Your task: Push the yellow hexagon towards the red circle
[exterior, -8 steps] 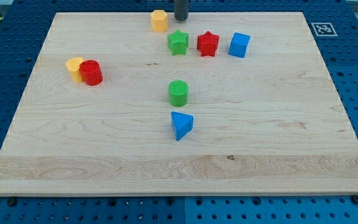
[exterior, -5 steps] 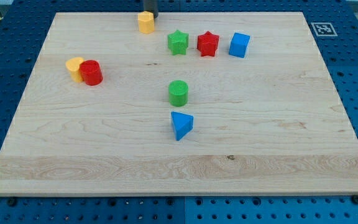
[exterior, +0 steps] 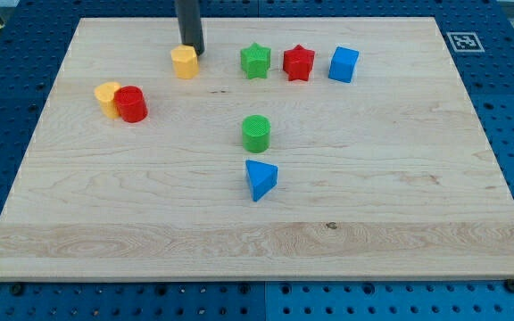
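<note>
The yellow hexagon [exterior: 184,62] sits on the wooden board near the view's top, left of centre. My tip [exterior: 193,53] touches its upper right side. The red circle [exterior: 132,103] is a red cylinder lower and to the left, with a second yellow block [exterior: 107,95] pressed against its left side. The hexagon is a short way up and to the right of the red circle, apart from it.
A green star [exterior: 255,61], a red star [exterior: 298,62] and a blue cube [exterior: 344,64] stand in a row right of the hexagon. A green cylinder [exterior: 256,133] and a blue triangle [exterior: 260,178] are at mid-board. The board's top edge [exterior: 257,18] is close behind the rod.
My tip has moved left and down from the board's top edge. The yellow hexagon has slid with it, down and to the left, closer to the red circle. The other blocks have not moved.
</note>
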{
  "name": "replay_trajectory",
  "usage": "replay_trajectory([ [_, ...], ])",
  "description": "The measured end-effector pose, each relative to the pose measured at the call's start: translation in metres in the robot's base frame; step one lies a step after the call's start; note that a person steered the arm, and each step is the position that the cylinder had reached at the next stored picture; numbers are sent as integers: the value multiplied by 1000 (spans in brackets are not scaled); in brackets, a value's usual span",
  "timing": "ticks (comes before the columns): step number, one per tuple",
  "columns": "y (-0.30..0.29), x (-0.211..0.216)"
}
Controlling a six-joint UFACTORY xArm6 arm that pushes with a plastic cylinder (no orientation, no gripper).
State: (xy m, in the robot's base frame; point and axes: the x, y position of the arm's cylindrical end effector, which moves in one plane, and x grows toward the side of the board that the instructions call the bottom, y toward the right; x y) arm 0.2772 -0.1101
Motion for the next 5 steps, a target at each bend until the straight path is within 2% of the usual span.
replay_trajectory([
  [3, -12, 56],
  [5, 12, 69],
])
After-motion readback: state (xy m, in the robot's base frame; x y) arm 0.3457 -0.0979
